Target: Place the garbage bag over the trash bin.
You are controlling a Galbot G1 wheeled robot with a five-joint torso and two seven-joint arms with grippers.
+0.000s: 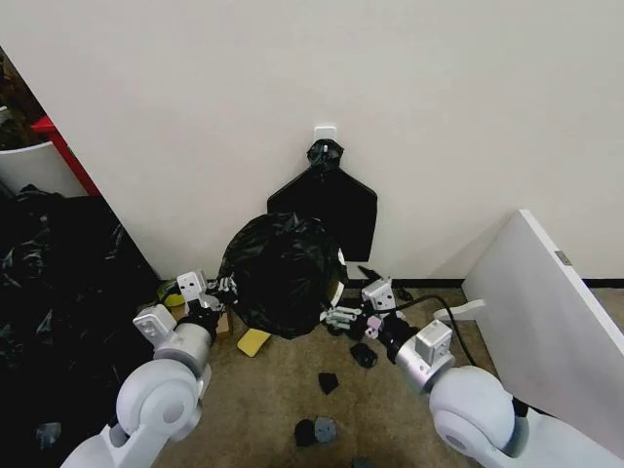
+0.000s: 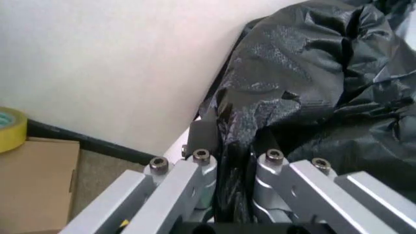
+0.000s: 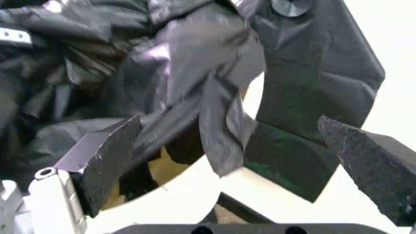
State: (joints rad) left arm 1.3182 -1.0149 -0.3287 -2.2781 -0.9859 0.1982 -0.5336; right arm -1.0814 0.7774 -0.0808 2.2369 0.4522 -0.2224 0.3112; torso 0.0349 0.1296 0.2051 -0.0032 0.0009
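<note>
left hand (image 2: pixel 234 161) pinches the garbage bag (image 1: pixel 281 273); right hand (image 3: pixel 240 146) gapes wide beside it.

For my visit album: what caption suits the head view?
Left claw grips the garbage bag draped over the trash bin; right claw open beside it.

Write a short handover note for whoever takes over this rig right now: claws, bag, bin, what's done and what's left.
Left claw: shut on the garbage bag, at the bin's left side.
Right claw: open, at the right side by the trash bin rim, a bag flap hanging between its fingers.
Bag: draped over most of the bin by the wall; white rim exposed on the right.
Left: pull the bag over that side.
</note>
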